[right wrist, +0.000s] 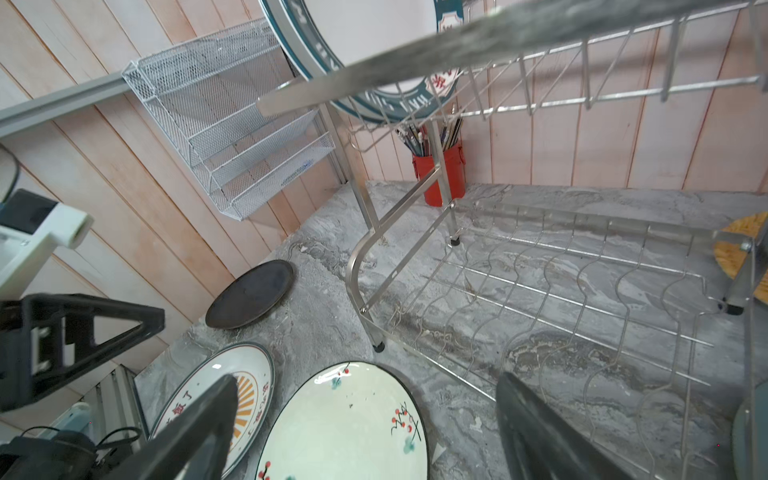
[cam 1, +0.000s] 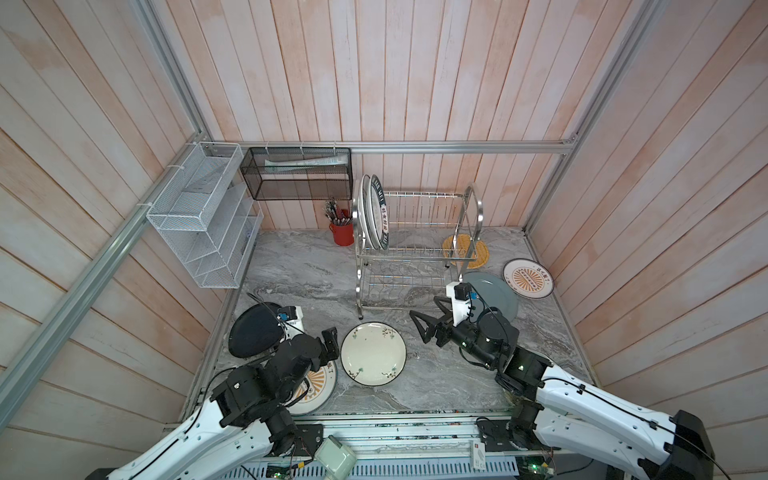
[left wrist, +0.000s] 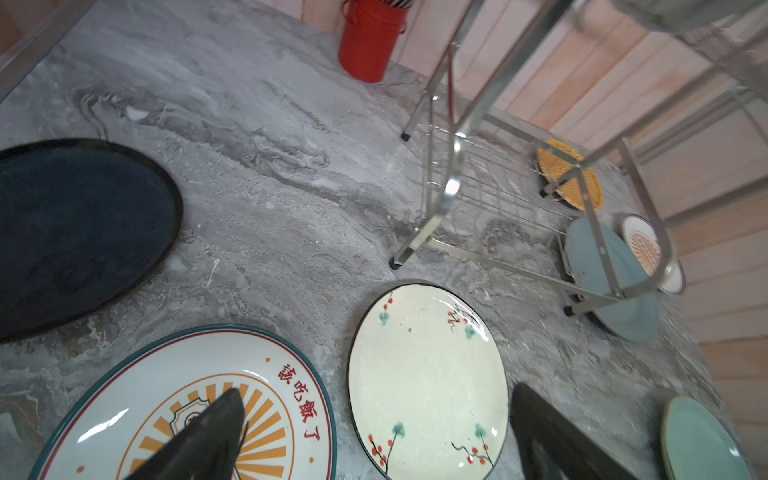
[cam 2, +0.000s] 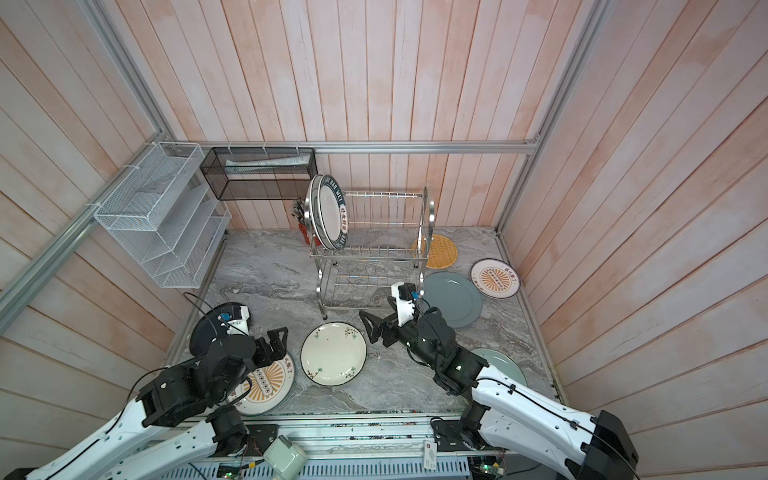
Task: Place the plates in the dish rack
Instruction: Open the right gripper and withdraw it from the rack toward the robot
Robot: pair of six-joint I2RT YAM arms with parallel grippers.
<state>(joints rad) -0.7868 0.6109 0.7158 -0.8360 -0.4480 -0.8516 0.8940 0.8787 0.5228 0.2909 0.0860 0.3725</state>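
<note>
- A two-tier dish rack of shiny steel wire [cam 1: 419, 259] stands toward the back of the grey marbled tabletop [cam 1: 299, 270]. Its long axis runs side to side across both top views.
- At least two white plates with dark lettered rims [cam 1: 376, 212] stand on edge at the left end of its upper tier, faces turned along the rack's length. The lower tier looks empty.
- The others lie flat, face up:
  - a cream floral plate [cam 1: 373, 353] just in front of the rack;
  - a black plate [cam 1: 253, 332] and a white plate with an orange sunburst [cam 2: 270, 386] at the near left;
  - a grey-blue plate [cam 1: 494, 295], a second sunburst plate [cam 1: 528, 277], an orange lattice plate [cam 2: 442, 249] and a pale green plate [cam 2: 505, 363] on the right.
- Being round, they have no long axis. Each one has to tip from flat to upright before it can slot in.
- They look to me like glazed ceramic: rigid, fairly heavy, slick, and likely to chip against steel. The raised rim seems the only place to pinch.
- The left gripper [cam 2: 277, 343] hangs spread and empty between the near sunburst plate and the floral one.
- The right gripper [cam 1: 424, 309] is also wide apart with nothing in it, near the rack's front, just beyond the floral plate.
</note>
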